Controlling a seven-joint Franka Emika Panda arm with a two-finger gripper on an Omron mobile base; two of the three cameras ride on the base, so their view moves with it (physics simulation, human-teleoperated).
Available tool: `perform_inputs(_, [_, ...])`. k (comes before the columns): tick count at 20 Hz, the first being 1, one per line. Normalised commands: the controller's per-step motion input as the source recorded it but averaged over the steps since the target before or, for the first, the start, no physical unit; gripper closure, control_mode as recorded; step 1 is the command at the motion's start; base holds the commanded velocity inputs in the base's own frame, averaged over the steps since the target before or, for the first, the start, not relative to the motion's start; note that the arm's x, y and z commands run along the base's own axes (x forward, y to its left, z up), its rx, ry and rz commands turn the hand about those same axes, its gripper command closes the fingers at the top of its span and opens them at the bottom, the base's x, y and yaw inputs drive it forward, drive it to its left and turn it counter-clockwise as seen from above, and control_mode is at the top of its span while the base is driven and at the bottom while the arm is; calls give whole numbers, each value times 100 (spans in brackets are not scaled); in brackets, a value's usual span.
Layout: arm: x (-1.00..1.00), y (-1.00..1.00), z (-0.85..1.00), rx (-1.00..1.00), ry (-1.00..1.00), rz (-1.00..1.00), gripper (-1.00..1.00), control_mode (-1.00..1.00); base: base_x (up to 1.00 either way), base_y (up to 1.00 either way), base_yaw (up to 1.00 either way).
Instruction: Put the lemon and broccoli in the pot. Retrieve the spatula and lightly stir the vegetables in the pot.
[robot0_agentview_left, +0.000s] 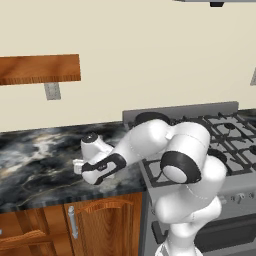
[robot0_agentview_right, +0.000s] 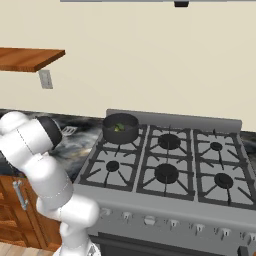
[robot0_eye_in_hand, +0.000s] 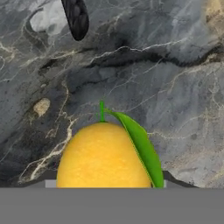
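Lemon (robot0_eye_in_hand: 103, 155) with green leaf sits bottom center of hand view on marble tabletop (robot0_eye_in_hand: 166, 78); can't tell if my jaws grip it. Broccoli (robot0_agentview_right: 119, 128) in pot (robot0_agentview_right: 120, 129).

A: Arm (robot0_agentview_left: 185, 150) look?
B: Glossy white rounded shells, fat segments, black bands at joints, round black-ringed cap on the elbow.
A: Hand (robot0_agentview_left: 97, 165)?
B: White housing, black collar behind it.

Glossy veined marble counter (robot0_eye_in_hand: 166, 78), smooth matt lemon (robot0_eye_in_hand: 103, 155), dark metal pot (robot0_agentview_right: 120, 129), wooden shelf (robot0_agentview_left: 39, 69)
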Motion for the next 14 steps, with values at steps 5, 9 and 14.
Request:
perform_inputs(5, [-8,-37,51,0,1,2,100,-100,0,0,0])
perform_inputs(9, [-16,-58,71,3,0,1,100,-100,0,0,0])
perform_inputs(14, [-5,-72,66,2,0,-2,100,-100,0,0,0])
